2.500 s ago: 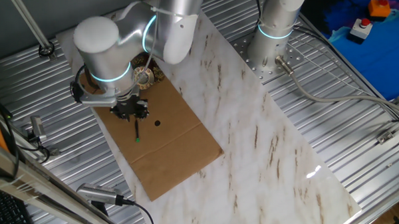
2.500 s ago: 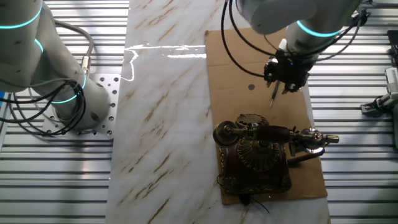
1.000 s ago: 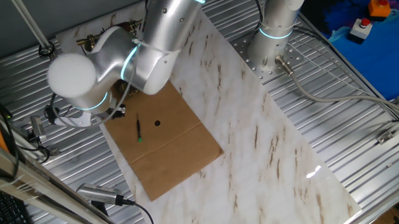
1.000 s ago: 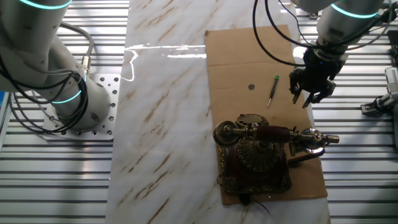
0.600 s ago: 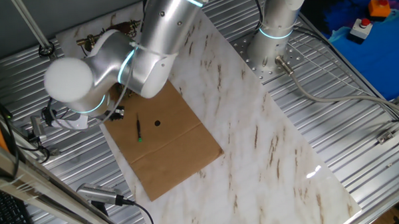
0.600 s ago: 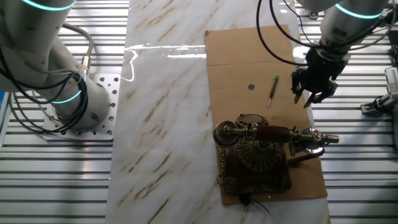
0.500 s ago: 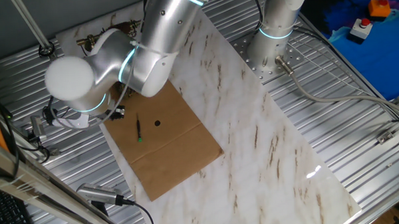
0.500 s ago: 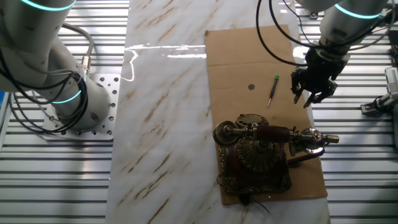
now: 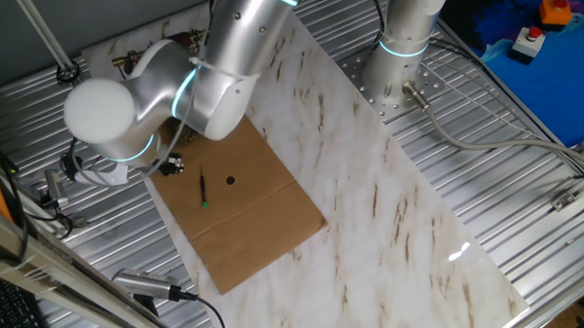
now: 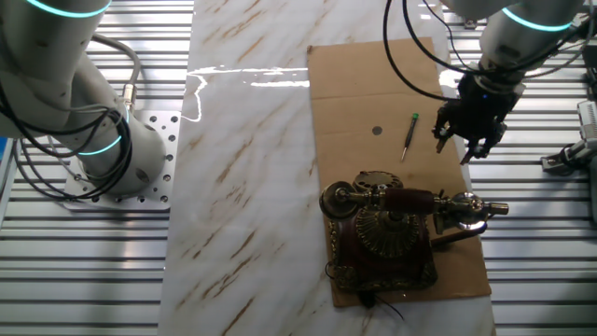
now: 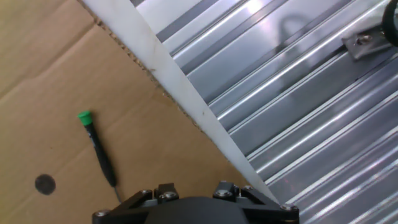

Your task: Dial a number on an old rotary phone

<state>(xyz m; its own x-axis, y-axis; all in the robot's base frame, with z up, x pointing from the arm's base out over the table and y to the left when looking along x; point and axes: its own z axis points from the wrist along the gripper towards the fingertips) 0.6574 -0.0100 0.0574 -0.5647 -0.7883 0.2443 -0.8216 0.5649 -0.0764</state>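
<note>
The old rotary phone (image 10: 384,231) stands at the near end of the cardboard sheet (image 10: 354,93), dark red-brown with gold trim and its brass-ended handset across the top. In the one fixed view the arm hides it. My gripper (image 10: 462,147) hangs open over the cardboard's right edge, above and right of the phone, with nothing between its fingers. A thin black stick with a green tip (image 10: 409,136) lies on the cardboard just left of the gripper, also seen as the stick (image 11: 98,151) and the stick (image 9: 202,190). The hand view shows only the gripper's base, not the fingers.
A small black dot (image 10: 377,131) marks the cardboard. The marble tabletop (image 10: 242,168) runs left of the sheet, with ribbed metal decking (image 11: 298,93) past the table's edge. A second arm's base (image 10: 112,159) stands at the left.
The stick, held by the gripper 2.5 s ago, now lies loose on the cardboard. The gripper has opened and moved to the sheet's right edge, shifting only slightly in the last half second.
</note>
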